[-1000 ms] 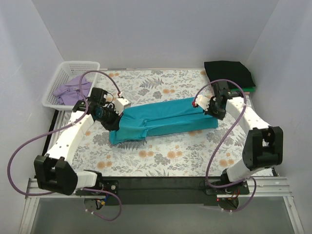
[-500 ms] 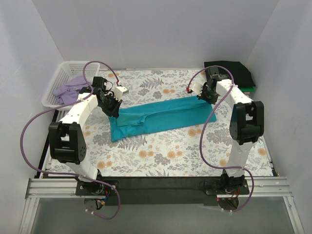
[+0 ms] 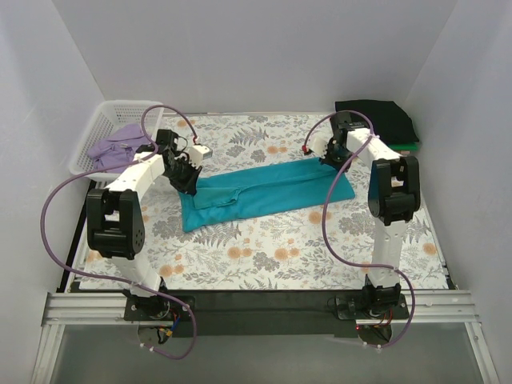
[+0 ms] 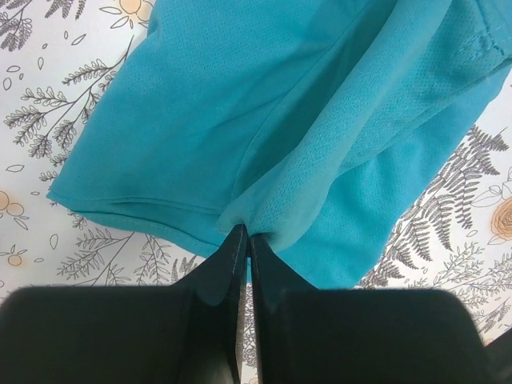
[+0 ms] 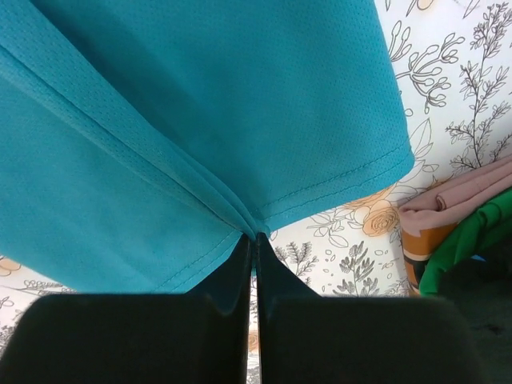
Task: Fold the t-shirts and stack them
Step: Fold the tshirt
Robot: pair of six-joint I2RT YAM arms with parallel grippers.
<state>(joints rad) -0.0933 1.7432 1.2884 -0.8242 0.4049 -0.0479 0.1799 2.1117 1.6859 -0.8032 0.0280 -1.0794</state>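
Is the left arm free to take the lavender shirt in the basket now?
Probably not yet: the left gripper is shut on the teal t-shirt, though the lavender shirt lies uncovered nearby.

Left gripper (image 4: 246,232) clamped tight; right gripper (image 5: 254,238) likewise; 2 arms extended forward, wrists low.

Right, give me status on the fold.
Left end effector and right end effector both shut on teal t-shirt. Shirt a long strip on table. Folded stack near its right end.

Plain white walls (image 3: 240,56), floral tablecloth (image 3: 264,258)
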